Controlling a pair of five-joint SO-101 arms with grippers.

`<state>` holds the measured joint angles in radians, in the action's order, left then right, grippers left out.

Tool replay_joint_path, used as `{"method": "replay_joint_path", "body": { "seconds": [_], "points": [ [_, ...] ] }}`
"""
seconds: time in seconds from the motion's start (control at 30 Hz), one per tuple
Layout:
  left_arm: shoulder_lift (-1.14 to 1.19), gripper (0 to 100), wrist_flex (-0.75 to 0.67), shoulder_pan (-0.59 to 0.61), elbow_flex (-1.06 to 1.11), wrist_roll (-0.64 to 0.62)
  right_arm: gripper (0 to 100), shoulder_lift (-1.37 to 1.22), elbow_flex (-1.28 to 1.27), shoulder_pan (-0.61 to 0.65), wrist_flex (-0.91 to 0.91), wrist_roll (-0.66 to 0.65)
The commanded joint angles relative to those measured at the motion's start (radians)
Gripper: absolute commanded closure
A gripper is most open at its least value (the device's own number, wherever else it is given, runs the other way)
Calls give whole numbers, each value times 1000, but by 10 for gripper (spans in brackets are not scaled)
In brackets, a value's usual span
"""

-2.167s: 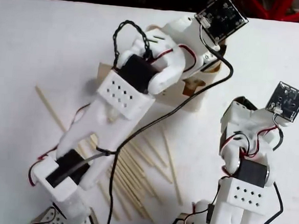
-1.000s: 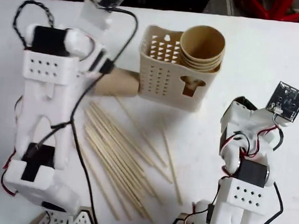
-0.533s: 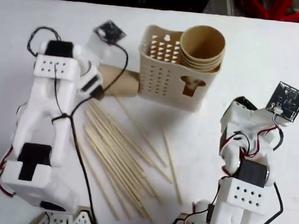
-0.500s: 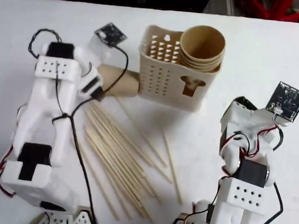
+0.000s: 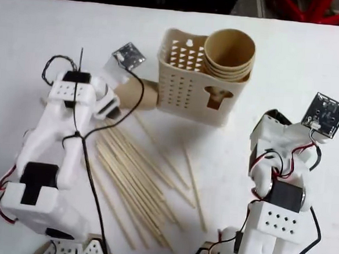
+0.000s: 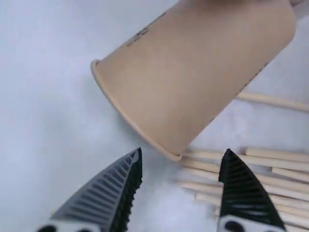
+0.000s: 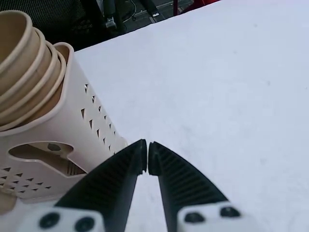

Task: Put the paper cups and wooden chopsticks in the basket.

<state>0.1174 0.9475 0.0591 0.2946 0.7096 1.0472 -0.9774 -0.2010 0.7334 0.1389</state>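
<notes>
A brown paper cup (image 5: 141,93) lies on its side between the cream basket (image 5: 190,85) and the left arm. My left gripper (image 6: 182,162) stands open just short of that cup's (image 6: 190,77) rim, touching nothing. Stacked paper cups (image 5: 229,54) stand in the basket's right part. Several wooden chopsticks (image 5: 134,174) lie spread on the table in front of the basket; some (image 6: 251,164) lie under the cup. My right gripper (image 7: 147,155) is shut and empty, near the basket's (image 7: 63,130) right side, with the stacked cups (image 7: 24,67) beside it.
The white table (image 5: 290,60) stretches bare to the right of and behind the basket. The right arm (image 5: 279,187) stands folded at the front right. One chopstick (image 5: 195,190) lies apart toward the right arm.
The left arm swung from over the basket to the left side, then drew back toward the front; its gripper now faces the lying cup's rim. The right arm kept still.
</notes>
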Motion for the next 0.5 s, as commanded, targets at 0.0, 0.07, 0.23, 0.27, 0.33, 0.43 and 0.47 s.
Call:
{"method": "replay_joint_path", "body": {
  "seconds": [0.0,0.07,0.23,0.27,0.33,0.43,0.47],
  "points": [
    [-48,739,-107,-48,58,6,981,13,5,1,-24,5],
    [-48,740,-152,-74,92,6,981,13,5,1,-24,5],
    [-58,757,-195,-113,135,6,981,13,5,1,-24,5],
    [-59,778,-193,-113,133,6,981,13,5,1,-24,5],
    [-59,814,-196,-113,130,5,981,13,5,1,-24,5],
    [-59,838,-196,-110,135,5,981,13,5,1,-24,5],
    [-59,840,-195,-110,137,5,981,13,5,1,-24,5]
  ]
}}
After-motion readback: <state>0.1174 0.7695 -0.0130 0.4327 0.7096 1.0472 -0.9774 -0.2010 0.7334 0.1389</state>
